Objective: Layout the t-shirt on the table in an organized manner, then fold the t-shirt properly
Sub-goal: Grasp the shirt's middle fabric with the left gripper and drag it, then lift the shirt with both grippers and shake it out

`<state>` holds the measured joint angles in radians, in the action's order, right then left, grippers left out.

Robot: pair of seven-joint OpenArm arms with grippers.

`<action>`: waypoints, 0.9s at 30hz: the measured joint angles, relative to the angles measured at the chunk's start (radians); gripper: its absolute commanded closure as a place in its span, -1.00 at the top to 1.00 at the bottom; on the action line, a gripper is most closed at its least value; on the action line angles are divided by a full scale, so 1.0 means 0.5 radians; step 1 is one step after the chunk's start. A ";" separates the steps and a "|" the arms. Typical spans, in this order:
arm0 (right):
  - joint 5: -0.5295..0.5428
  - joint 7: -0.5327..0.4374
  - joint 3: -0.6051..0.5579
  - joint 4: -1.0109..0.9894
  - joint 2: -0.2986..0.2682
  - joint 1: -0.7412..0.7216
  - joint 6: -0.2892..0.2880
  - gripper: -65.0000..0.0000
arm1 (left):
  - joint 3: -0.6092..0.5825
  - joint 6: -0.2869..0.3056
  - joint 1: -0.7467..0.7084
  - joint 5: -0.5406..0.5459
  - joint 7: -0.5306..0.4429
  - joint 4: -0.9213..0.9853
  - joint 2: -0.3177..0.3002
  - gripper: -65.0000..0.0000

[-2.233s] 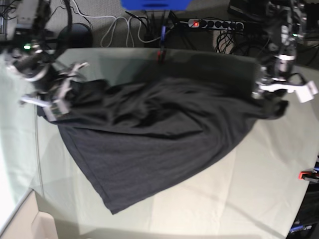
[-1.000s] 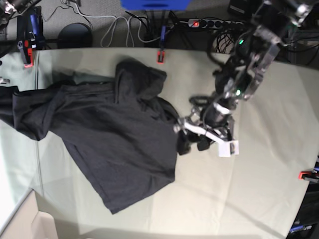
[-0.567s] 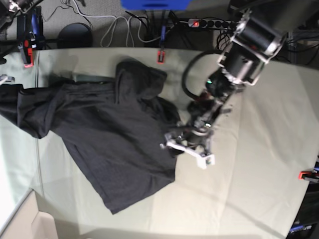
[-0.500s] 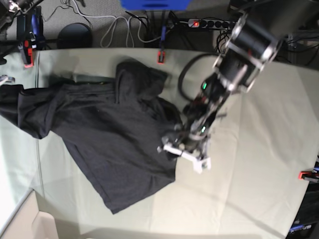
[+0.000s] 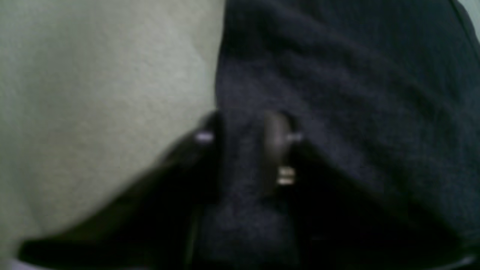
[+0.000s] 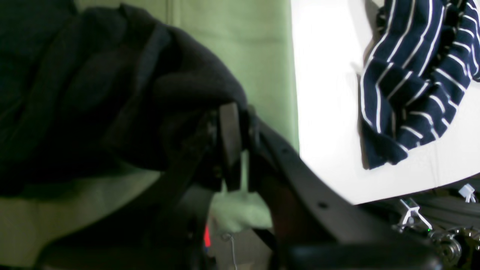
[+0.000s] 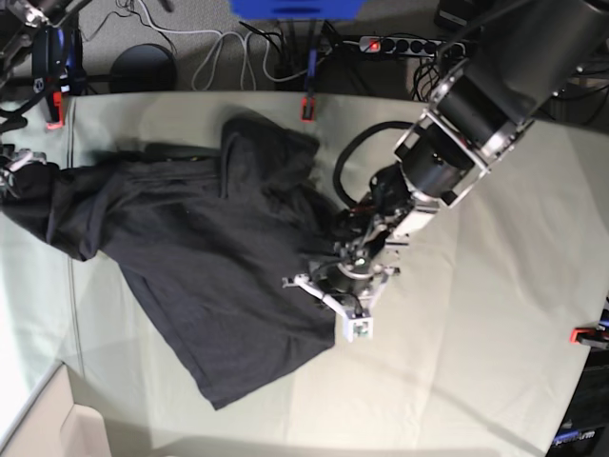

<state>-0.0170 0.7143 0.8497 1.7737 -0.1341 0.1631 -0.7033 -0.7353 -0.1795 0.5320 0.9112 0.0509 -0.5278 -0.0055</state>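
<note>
The dark t-shirt (image 7: 190, 248) lies bunched and creased across the left half of the table (image 7: 495, 324). At the shirt's right edge my left gripper (image 7: 328, 286) is down on the cloth. In the left wrist view the left gripper (image 5: 243, 127) is closing on a strip of the t-shirt (image 5: 356, 93), beside bare table (image 5: 93, 93). My right gripper (image 7: 14, 171) is at the table's far left edge. The right wrist view shows the right gripper (image 6: 240, 116) shut on a fold of the t-shirt (image 6: 93, 93).
Red clamps (image 7: 306, 108) (image 7: 52, 105) (image 7: 585, 334) sit on the table's edges. A power strip (image 7: 409, 45) and cables lie behind the table. A striped navy garment (image 6: 412, 75) lies on a white surface beyond the left edge.
My left gripper has moved down and left onto the shirt's right edge and is closing on the cloth. The right gripper still holds the far-left part of the shirt.
</note>
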 measured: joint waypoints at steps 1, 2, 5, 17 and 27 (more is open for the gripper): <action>-0.004 -0.002 -0.005 0.000 0.002 0.000 0.001 -1.00 | 0.000 0.001 0.000 -0.004 0.000 0.005 -0.005 -1.00; -0.005 -0.003 -0.014 0.000 0.002 -0.003 0.001 -1.00 | 0.000 0.008 0.000 0.004 0.002 0.005 -0.009 -1.00; -0.005 -0.009 -0.037 0.000 -0.002 -0.011 0.001 -1.00 | -0.003 0.034 -0.001 0.014 0.018 -0.013 -0.047 -1.00; 0.012 -0.018 -0.226 -0.001 -0.002 -0.098 -0.004 -1.00 | 0.494 -0.005 -0.718 0.050 0.166 -1.550 -0.726 -1.00; 0.013 -0.007 -0.467 -0.091 -0.006 -0.252 -0.001 -1.00 | 1.594 0.007 -1.581 0.053 0.159 -2.243 -0.877 -1.00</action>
<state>-0.0105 0.7109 0.6163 1.7283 -0.1371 0.0372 -0.7036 0.0616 -0.1761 -0.2584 0.9375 0.1307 -1.6493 -0.4438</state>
